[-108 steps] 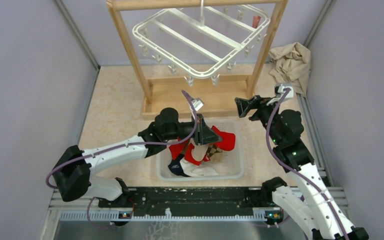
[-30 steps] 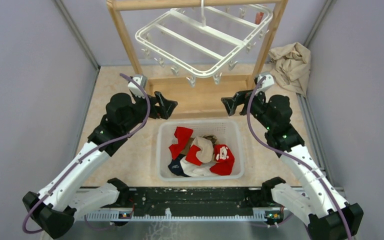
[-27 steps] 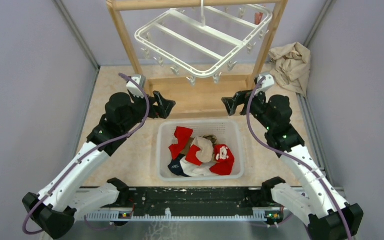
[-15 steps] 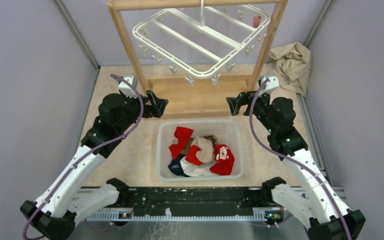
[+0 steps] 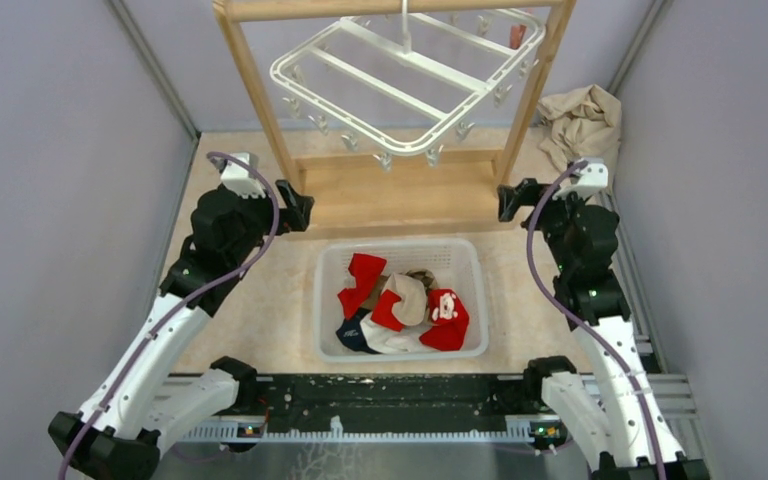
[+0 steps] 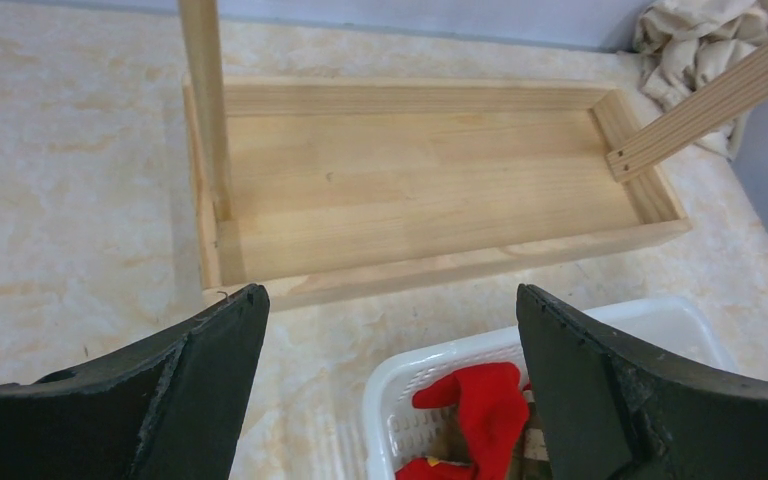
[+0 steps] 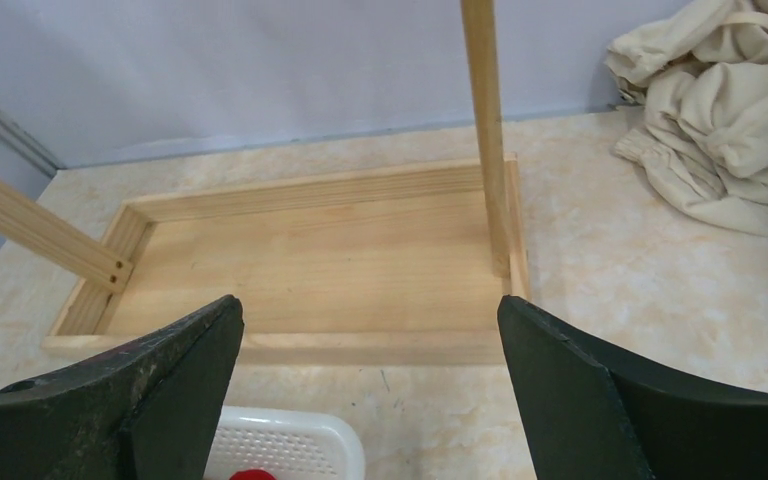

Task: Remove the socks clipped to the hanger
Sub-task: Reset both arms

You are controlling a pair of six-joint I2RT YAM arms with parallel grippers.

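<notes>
The white hanger [image 5: 405, 85] hangs tilted from the wooden frame's top bar. One small reddish clip [image 5: 516, 36] dangles at its far right corner. Several socks [image 5: 400, 305], red, cream and navy, lie heaped in the white basket [image 5: 400, 247]. My left gripper [image 5: 295, 205] is open and empty by the frame's left post. My right gripper [image 5: 512, 198] is open and empty by the right post. In the left wrist view the left gripper [image 6: 390, 300] looks over a red sock [image 6: 480, 415] at the basket's corner [image 6: 400, 385]. The right gripper [image 7: 370, 305] has nothing between its fingers.
The wooden frame's base tray [image 5: 400, 195] sits behind the basket, with a post at each end [image 6: 205, 110] [image 7: 485, 130]. A crumpled beige cloth [image 5: 580, 125] lies at the back right [image 7: 720, 110]. Grey walls close in both sides.
Both arms have swung outward, the left gripper to the left and the right gripper to the right, away from the frame's middle. The hanger sways slightly. Both grippers stay open.
</notes>
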